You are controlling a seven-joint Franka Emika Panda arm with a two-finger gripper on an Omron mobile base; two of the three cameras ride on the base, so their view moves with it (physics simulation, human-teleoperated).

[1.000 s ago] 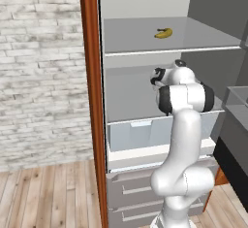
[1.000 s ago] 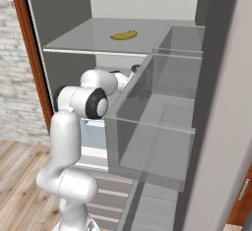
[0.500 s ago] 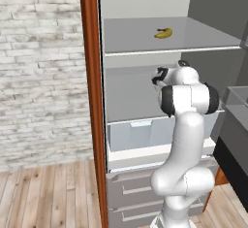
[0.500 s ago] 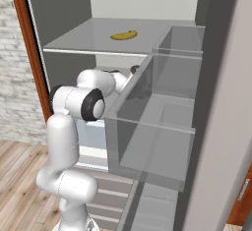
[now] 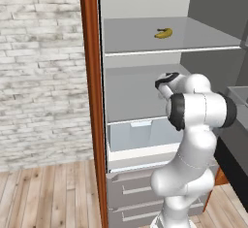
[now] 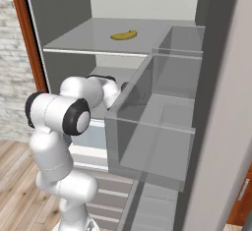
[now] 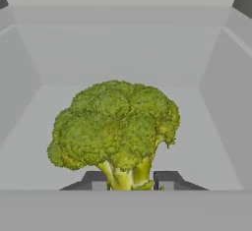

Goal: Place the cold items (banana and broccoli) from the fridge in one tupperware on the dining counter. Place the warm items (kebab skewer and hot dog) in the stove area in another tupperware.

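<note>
The broccoli [image 7: 115,127], a green floret with a pale stem, is held in the hand over the fridge's middle shelf. My gripper [image 7: 130,181] is shut on the broccoli's stem, with one dark fingertip on each side. In the left base view the hand [image 5: 163,82] reaches into the fridge [image 5: 140,96] above the middle shelf. In the right base view the hand [image 6: 118,86] is partly hidden behind a clear door bin. The banana [image 5: 163,33] [image 6: 124,35] lies alone on the shelf above.
The fridge's red-brown wood side panel [image 5: 91,101] stands left of the arm. Clear door bins [image 6: 157,127] hang close to the hand's right. A pale drawer [image 5: 140,135] sits below the middle shelf. Grey walls enclose the shelf space [image 7: 123,53].
The arm's elbow has swung slightly to one side while the hand stays inside the middle shelf. The banana has not moved.
</note>
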